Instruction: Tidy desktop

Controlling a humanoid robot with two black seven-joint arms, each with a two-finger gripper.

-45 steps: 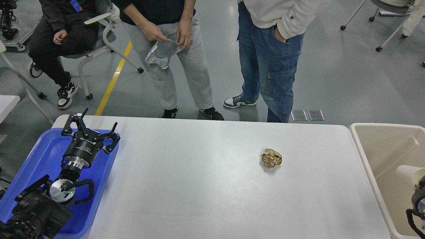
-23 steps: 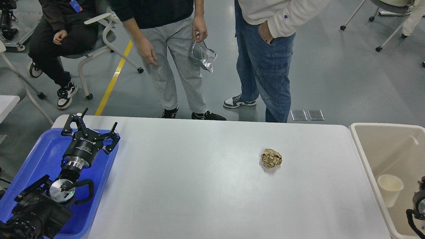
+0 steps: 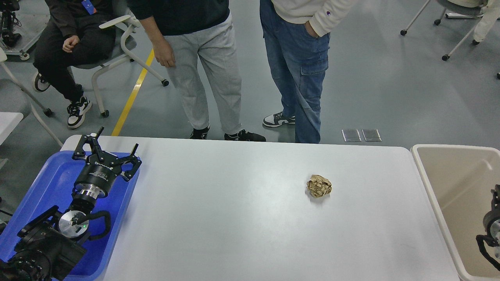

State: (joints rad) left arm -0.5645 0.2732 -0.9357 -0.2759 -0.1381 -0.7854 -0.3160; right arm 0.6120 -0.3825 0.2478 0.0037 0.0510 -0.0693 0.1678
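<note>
While one crumpled paper ball [image 3: 319,186] remains right of desktop [image 3: 234,218] centre, my left gripper [image 3: 106,150] hangs spread, empty; right partly seen.

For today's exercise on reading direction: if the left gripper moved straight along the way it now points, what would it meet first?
The left gripper, open, points up-view over the blue tray. Likely the tray's far rim or the desktop corner; height is unclear.

Far beyond the table you see two people standing: one in grey sweatpants [image 3: 211,74], one in blue cargo jeans [image 3: 299,66] to the right. At far left a person in black [image 3: 72,43] sits on a white wheeled chair [image 3: 117,50]. A yellow floor line [image 3: 133,95] runs beside it. Two metal floor plates [image 3: 361,135] lie right of the jeans.
</note>
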